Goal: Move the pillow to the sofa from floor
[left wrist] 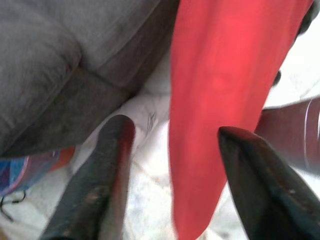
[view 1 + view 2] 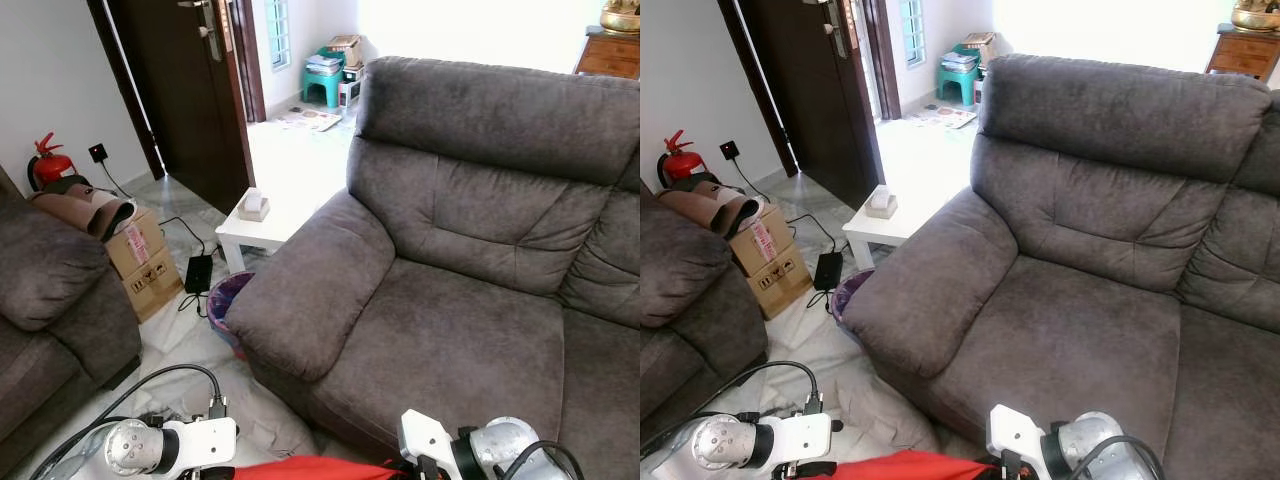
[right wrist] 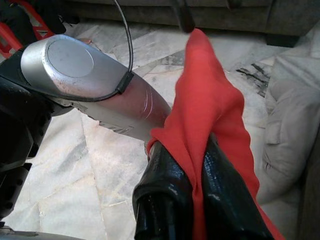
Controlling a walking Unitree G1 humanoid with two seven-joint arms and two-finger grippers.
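The red fabric pillow [image 3: 210,125] hangs off the floor, low in front of the robot, just before the front edge of the dark grey plush sofa [image 2: 470,300]. The right gripper [image 3: 192,165] has its two black fingers pressed together on a fold of the red cloth, pinching it tight. The left gripper [image 1: 172,165] holds its black fingers [image 1: 95,185] spread wide, with the pillow hanging in the gap between them; I cannot tell whether either finger touches it. Below lies pale marble floor [image 3: 75,165] and some crumpled white cloth [image 1: 150,145]. By the sofa's left arm stands a small white side table [image 2: 265,225], with a cardboard box [image 2: 140,262] and a red fire extinguisher [image 2: 48,165] by the far wall.
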